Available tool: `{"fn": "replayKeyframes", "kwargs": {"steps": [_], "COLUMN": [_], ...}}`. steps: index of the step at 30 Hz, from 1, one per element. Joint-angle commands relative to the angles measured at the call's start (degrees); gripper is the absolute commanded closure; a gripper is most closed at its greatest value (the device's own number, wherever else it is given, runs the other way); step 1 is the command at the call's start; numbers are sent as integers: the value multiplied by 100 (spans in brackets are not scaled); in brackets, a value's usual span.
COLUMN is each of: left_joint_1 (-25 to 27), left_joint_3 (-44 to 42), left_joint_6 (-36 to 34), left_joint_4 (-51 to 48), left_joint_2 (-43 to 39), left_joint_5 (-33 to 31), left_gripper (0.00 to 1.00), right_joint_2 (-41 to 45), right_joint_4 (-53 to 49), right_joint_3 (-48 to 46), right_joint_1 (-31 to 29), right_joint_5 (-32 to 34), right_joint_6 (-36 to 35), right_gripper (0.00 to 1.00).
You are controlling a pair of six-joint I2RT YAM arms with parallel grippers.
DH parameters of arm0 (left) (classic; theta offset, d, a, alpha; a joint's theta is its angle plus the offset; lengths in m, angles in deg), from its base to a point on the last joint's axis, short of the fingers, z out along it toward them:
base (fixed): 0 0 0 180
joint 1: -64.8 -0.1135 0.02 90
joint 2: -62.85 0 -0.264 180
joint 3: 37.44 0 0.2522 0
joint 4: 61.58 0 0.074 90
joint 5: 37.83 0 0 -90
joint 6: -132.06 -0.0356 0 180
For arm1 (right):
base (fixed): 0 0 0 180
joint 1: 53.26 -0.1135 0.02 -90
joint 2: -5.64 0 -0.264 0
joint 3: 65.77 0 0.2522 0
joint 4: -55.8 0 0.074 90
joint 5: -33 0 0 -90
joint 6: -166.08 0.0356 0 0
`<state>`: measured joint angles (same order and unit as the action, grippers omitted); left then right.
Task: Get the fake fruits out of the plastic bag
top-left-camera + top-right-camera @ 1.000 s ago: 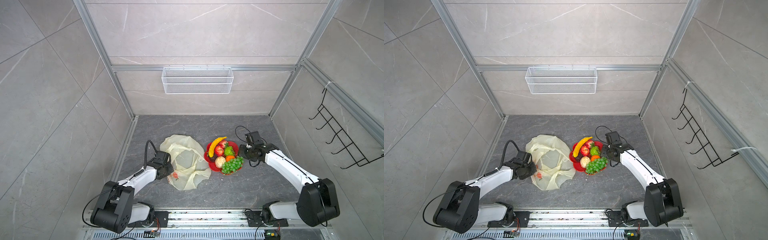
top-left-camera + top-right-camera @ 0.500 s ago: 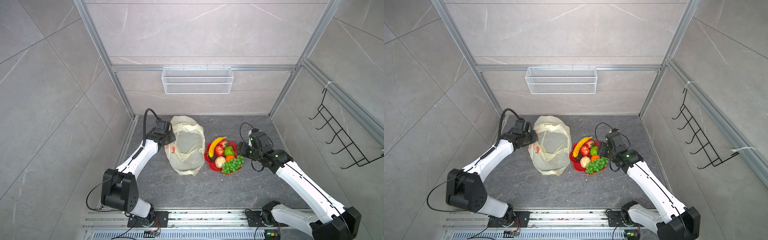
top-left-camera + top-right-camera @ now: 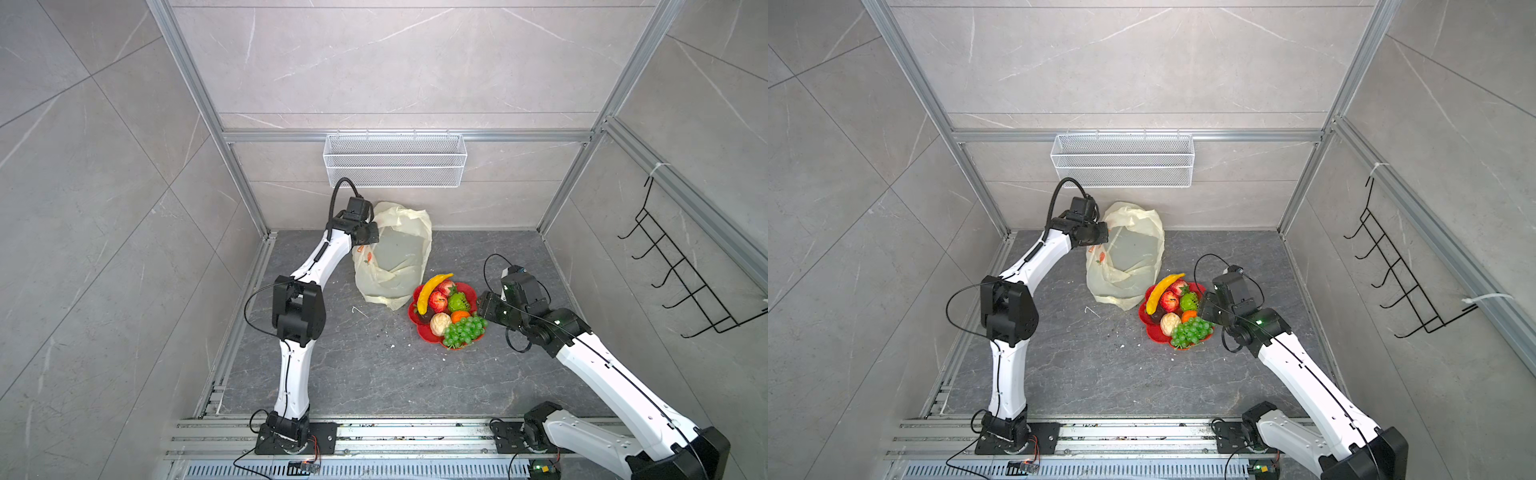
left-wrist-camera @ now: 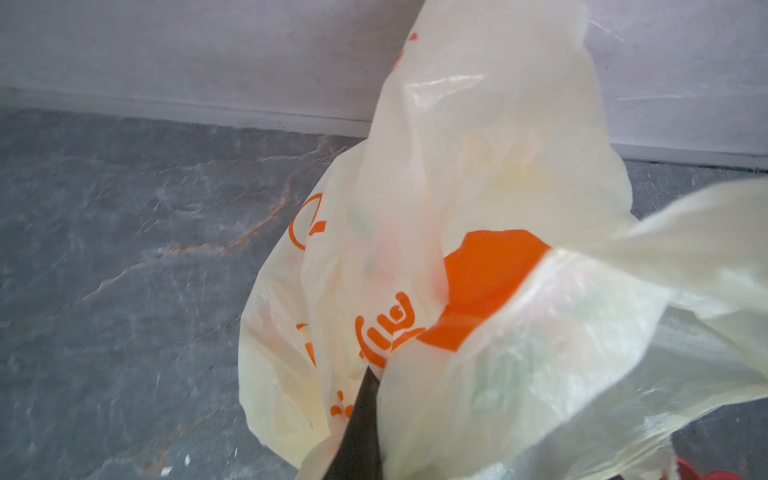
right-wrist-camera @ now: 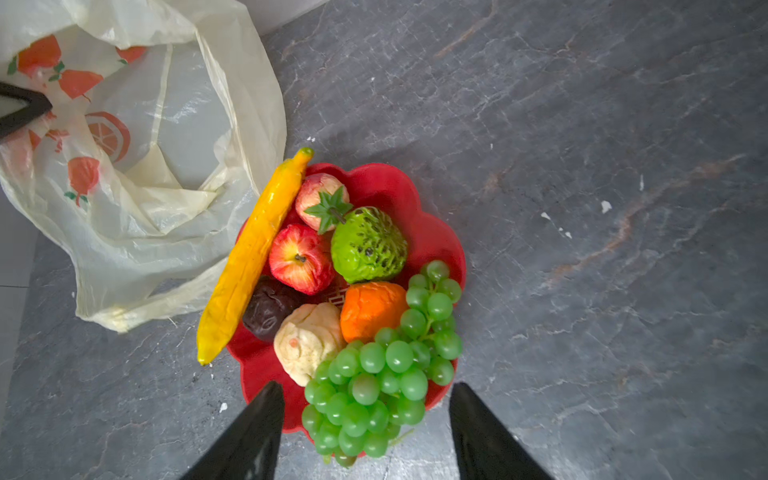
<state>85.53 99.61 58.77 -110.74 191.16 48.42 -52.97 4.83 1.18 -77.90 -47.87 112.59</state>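
left gripper (image 3: pixel 368 237) pinched the plastic bag (image 3: pixel 399 257) by its printed edge; bag hung slack, looked empty. fake fruits (image 3: pixel 446 309) sat on the red plate (image 5: pixel 436 232) just beside it. right gripper (image 5: pixel 365 388) stood wide, empty, over the rim. judged best: gentle shake, then release clear of plate.

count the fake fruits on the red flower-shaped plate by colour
yellow: 1, long plastic banana
red: 2, round apple and paler apple with green leafy cap
green: 2, bumpy round fruit and grape bunch
orange: 1, wrinkled round orange
beige: 1, lumpy round fruit
dark brown: 1, wrinkled dark fruit
total: 8, all on the red flower-shaped plate
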Motion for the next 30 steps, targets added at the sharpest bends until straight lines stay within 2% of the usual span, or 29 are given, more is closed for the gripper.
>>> {"fn": "replayKeyframes", "kwargs": {"steps": [1, 4, 6, 9, 14, 17, 18, 20, 22, 24, 25, 27, 30], "left_joint_1": [90, 170, 211, 239, 265, 265, 261, 252, 236, 186, 151, 50, 99], "left_joint_3": [882, 1382, 1336, 1148, 826, -320, -832, -1879, -2938, -4081, -4518, -5154, -5442], "left_joint_6": [-438, -530, -521, -463, -310, -177, -132, -61, 9, -46, -4, 234, 934], "left_joint_4": [-704, -1066, -1120, -1176, -1532, -1143, -919, -479, 68, 749, 964, 1068, 484], "left_joint_2": [323, 476, 363, 54, -645, -1606, -2015, -2768, -3511, -4307, -4591, -5103, -5290], "left_joint_5": [-278, -451, -546, -564, -416, -412, -505, -935, -1623, -1921, -1855, -1275, -158], "left_gripper": [80, 58, 46, 32, 25, 22, 15, 8, 6, 5, 5, 5, 8], "right_joint_2": [156, 191, 239, 262, 177, 125, 90, -18, -97, -38, -28, -115, -243], "right_joint_4": [-136, -179, -184, -196, -199, -171, -157, -92, -45, 345, 424, 362, 145], "right_joint_3": [-191, -237, -247, -179, 77, 310, 392, 520, 647, 534, 496, 549, 602], "right_joint_1": [-23, -24, -23, -26, -23, -16, -15, -6, 17, 33, 69, 222, 466], "right_joint_5": [272, 341, 393, 490, 632, 820, 948, 1192, 1463, 1541, 1596, 1591, 1361], "right_joint_6": [214, 248, 236, 180, -134, -438, -535, -729, -801, -994, -1004, -888, -671], "right_gripper": [34, 34, 34, 33, 31, 30, 30, 28, 27, 25, 25, 25, 24]}}
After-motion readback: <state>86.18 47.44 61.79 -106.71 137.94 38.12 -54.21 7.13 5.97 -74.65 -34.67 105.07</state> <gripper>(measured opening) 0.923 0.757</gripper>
